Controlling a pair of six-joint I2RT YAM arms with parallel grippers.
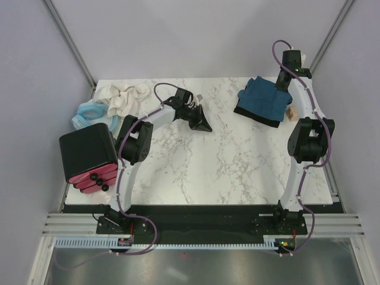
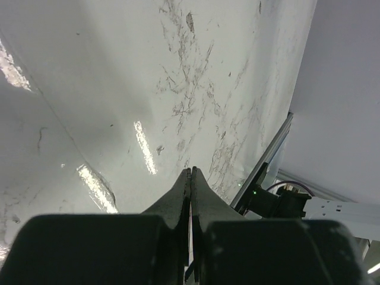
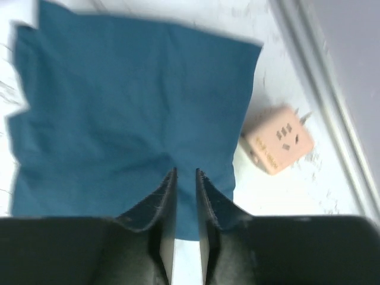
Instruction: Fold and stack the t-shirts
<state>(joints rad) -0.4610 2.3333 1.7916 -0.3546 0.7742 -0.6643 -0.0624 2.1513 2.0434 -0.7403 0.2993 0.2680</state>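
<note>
The teal shirt (image 3: pixel 119 107) lies folded flat directly ahead of and under the tips of the right tool (image 3: pixel 185 172). In the top view it sits on the black shirt (image 1: pixel 255 117), whose edge shows along the lower side. The right tool's jaws stand a narrow slot apart with nothing between them. They are over the shirt's near hem, where cloth gives way to bare bench (image 2: pixel 119 71).

I judge the step in hand to be reaching down to adjust the teal shirt on the stack. To do it well:

- After adjusting it, part the jaws enough to shed any pinched cloth.
- Rise straight up before drawing back, so the top fold is not dragged or flipped open.
- Do not swing to the tool's right, where a peach cube (image 3: pixel 277 139) sits just beside the shirt's corner.

The left tool (image 2: pixel 190 172) is well apart to the side, with its jaws pressed together on nothing over bare bench. It need not move.

The cube's side carries a short line of print and its top has socket marks, but the view is too blurred to read them. No brand or label shows on either shirt.
</note>
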